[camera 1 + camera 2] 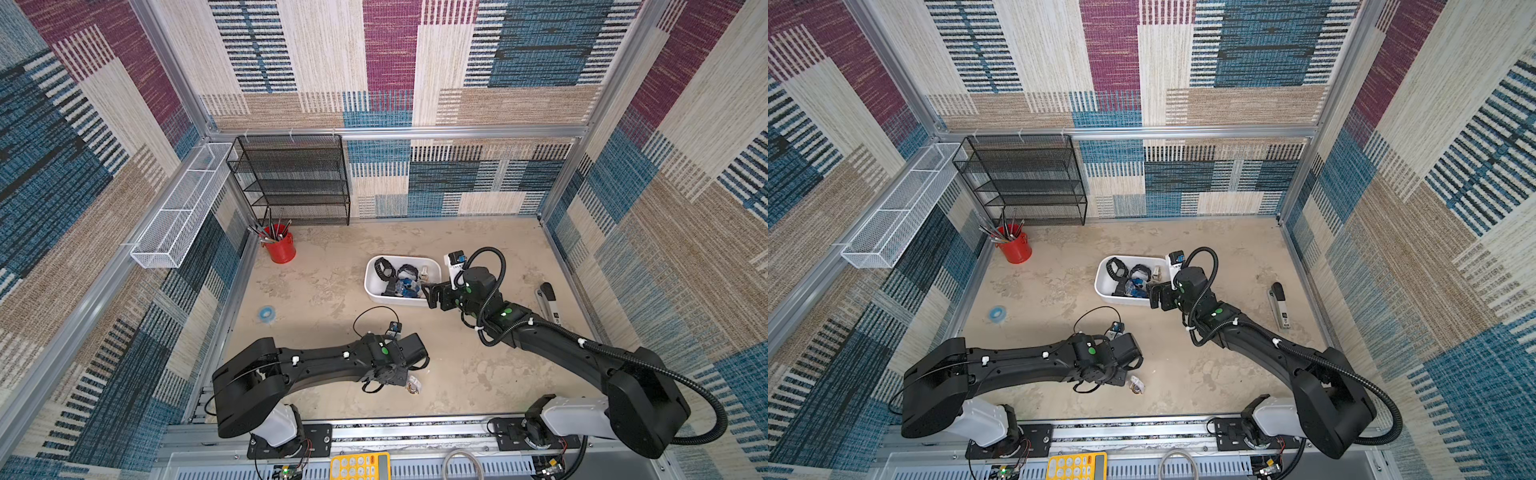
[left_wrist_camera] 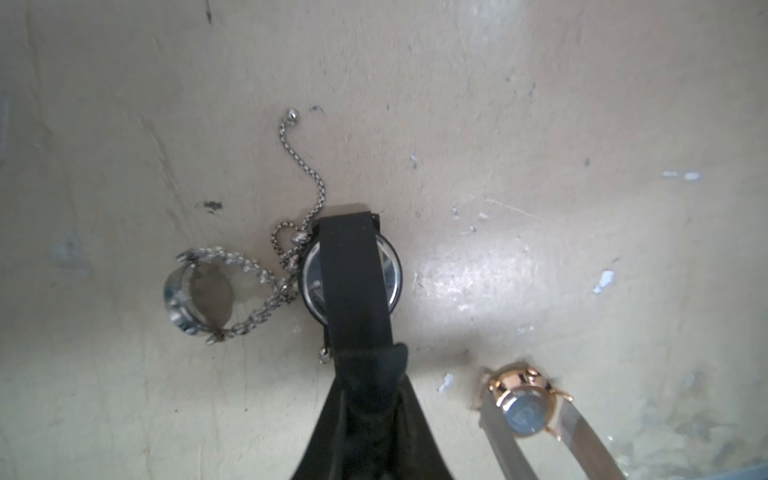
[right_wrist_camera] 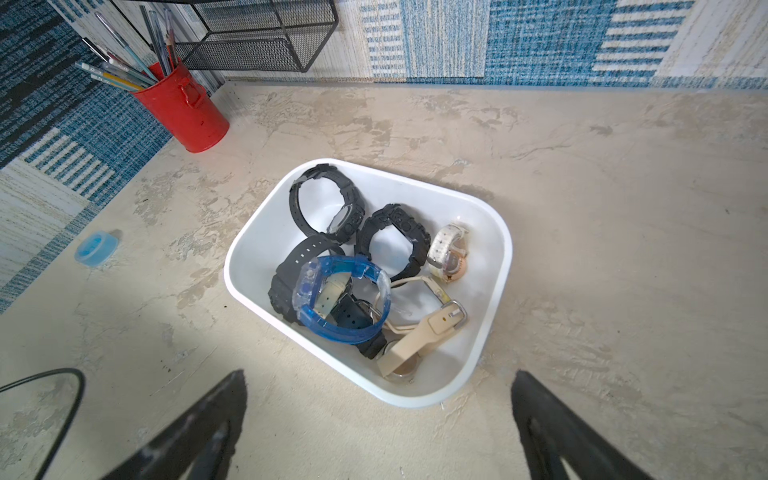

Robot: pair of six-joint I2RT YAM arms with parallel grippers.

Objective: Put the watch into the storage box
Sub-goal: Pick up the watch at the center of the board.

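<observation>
Near table edge, left gripper pinching watch

A robot-lab test cell is showing. Silver aluminium rails are framing patchwork carpet wall panels around a beige mottled tabletop.

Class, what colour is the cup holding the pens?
Red; the cup shows best in the right wrist view.
</observation>
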